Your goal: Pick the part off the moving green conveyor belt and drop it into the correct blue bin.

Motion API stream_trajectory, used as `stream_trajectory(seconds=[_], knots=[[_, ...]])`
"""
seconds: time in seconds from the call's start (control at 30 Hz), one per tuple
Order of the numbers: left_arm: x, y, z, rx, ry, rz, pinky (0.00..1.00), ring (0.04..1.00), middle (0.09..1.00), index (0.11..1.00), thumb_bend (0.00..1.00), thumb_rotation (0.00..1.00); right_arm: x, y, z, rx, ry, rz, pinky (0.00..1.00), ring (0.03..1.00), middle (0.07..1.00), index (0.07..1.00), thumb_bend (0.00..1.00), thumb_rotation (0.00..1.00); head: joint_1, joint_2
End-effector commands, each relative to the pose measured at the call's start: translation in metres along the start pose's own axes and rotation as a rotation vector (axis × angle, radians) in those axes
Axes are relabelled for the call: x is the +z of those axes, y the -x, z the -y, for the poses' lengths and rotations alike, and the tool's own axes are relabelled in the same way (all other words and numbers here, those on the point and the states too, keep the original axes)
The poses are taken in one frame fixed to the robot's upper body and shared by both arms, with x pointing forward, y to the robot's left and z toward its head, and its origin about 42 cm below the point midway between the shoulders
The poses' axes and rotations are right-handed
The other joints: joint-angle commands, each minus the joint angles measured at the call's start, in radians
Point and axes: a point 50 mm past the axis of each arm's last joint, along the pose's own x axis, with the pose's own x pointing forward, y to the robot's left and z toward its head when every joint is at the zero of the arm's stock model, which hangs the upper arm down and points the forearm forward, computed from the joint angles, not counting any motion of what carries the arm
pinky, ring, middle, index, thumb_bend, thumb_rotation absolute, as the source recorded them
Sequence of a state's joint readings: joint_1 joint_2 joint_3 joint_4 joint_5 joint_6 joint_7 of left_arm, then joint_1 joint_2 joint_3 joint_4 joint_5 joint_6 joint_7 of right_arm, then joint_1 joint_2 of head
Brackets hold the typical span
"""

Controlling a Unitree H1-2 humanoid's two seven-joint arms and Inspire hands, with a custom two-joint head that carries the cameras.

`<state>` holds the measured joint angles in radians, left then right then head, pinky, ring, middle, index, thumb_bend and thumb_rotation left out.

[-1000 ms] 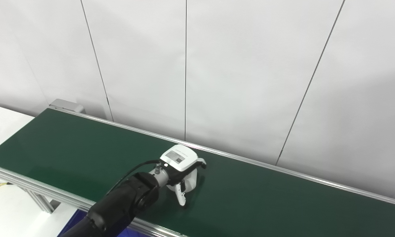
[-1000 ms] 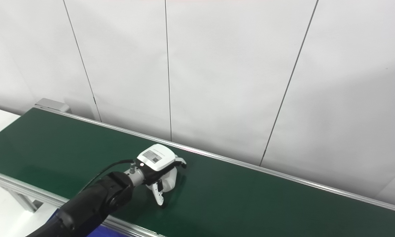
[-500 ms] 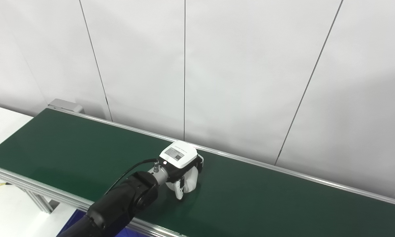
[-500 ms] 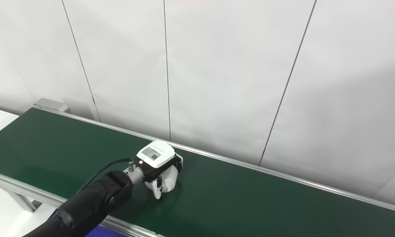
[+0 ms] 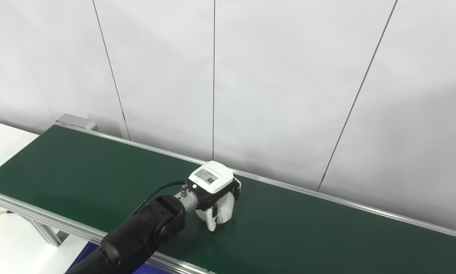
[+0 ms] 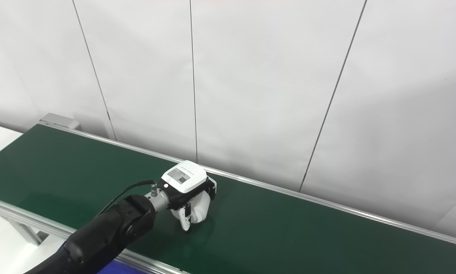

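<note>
Though its label is unreadable, the left hand (image 5: 215,192) clasps a white part (image 5: 224,211).

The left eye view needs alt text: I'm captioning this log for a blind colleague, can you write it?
The robot's left hand, fingers curled around a white part, rests on a dark green conveyor belt that runs diagonally before a white panelled wall. Its black arm comes in from the bottom left, where a sliver of blue bin shows below the belt's rail.

The left hand (image 5: 215,198) now has its fingers curled in, where before they were spread. It sits slightly farther right on the conveyor belt (image 5: 79,171).
</note>
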<state>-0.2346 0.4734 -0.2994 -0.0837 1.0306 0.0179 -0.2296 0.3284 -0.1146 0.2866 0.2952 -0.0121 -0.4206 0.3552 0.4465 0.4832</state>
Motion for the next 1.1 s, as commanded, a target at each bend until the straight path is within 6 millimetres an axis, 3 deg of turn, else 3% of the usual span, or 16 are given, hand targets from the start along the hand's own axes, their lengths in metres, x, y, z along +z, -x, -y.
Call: stream_trajectory(seconds=[0.0,0.07,0.1,0.13,0.17,0.2,0.3,0.33,0.37,0.47,0.57,0.7,0.93,1.07], knots=[[-0.001,0.003,-0.03,0.075,-0.01,0.012,0.36,0.415,0.53,0.492,0.5,0.0,0.01,-0.001,-0.003,-0.006,0.022,0.072,1.0,1.0,0.995,0.995,0.98,0.94,-0.007,0.007],[0.005,0.009,-0.038,0.083,0.002,0.026,0.38,0.423,0.539,0.485,0.5,0.0,0.011,-0.002,-0.004,-0.007,0.031,0.075,1.0,1.0,0.985,0.999,0.97,0.96,-0.018,0.025],[0.012,0.014,-0.044,0.09,0.016,0.04,0.38,0.424,0.541,0.483,0.5,0.0,0.013,-0.002,-0.005,-0.011,0.031,0.079,1.0,1.0,0.983,1.0,0.97,0.96,-0.029,0.055],[0.017,0.017,-0.049,0.093,0.026,0.049,0.33,0.395,0.479,0.51,0.5,0.0,0.014,-0.002,-0.006,-0.014,0.031,0.082,1.0,1.0,0.976,0.993,0.98,0.95,-0.029,0.055],[0.024,0.022,-0.055,0.095,0.037,0.071,0.32,0.389,0.463,0.516,0.5,0.0,0.016,-0.002,-0.007,-0.013,0.026,0.091,1.0,1.0,0.976,0.99,0.98,0.94,-0.035,0.091],[0.028,0.026,-0.06,0.095,0.044,0.085,0.31,0.384,0.447,0.52,0.5,0.0,0.017,-0.002,-0.007,-0.012,0.024,0.098,1.0,1.0,0.977,0.986,0.97,0.93,-0.035,0.091],[0.042,0.039,-0.077,0.087,0.061,0.127,0.35,0.402,0.473,0.516,0.5,0.0,0.024,-0.002,-0.007,-0.01,0.026,0.124,1.0,1.0,0.981,0.983,0.96,0.93,-0.005,0.17],[0.046,0.043,-0.082,0.081,0.068,0.137,0.35,0.402,0.479,0.519,0.5,0.0,0.026,-0.002,-0.007,-0.009,0.026,0.131,1.0,1.0,0.977,0.986,0.98,0.93,-0.001,0.176],[0.049,0.047,-0.086,0.07,0.072,0.146,0.35,0.403,0.484,0.518,0.5,0.0,0.029,-0.002,-0.006,-0.009,0.029,0.141,1.0,1.0,0.976,0.989,0.99,0.93,0.022,0.211],[0.055,0.056,-0.097,0.028,0.078,0.155,0.34,0.409,0.486,0.514,0.5,0.0,0.038,-0.002,-0.004,-0.009,0.041,0.172,1.0,1.0,0.978,0.998,1.0,0.95,0.051,0.265],[0.059,0.066,-0.101,-0.021,0.089,0.147,0.35,0.425,0.501,0.498,0.5,0.0,0.044,0.0,-0.004,-0.01,0.046,0.196,1.0,1.0,0.985,1.0,1.0,0.98,0.058,0.287],[0.063,0.082,-0.104,-0.063,0.12,0.131,0.38,0.44,0.523,0.478,0.5,0.0,0.051,0.004,-0.003,-0.012,0.045,0.221,1.0,1.0,0.983,1.0,0.98,1.0,0.078,0.344],[0.08,0.107,-0.095,-0.17,0.19,0.155,0.39,0.441,0.519,0.481,0.5,0.0,0.057,0.012,0.007,-0.011,0.032,0.239,1.0,0.994,0.967,0.986,0.96,0.95,0.101,0.386],[0.088,0.117,-0.089,-0.218,0.192,0.16,0.34,0.415,0.501,0.506,0.5,0.0,0.06,0.015,0.013,-0.013,0.035,0.243,1.0,0.981,0.959,0.974,0.97,0.93,0.14,0.4]])
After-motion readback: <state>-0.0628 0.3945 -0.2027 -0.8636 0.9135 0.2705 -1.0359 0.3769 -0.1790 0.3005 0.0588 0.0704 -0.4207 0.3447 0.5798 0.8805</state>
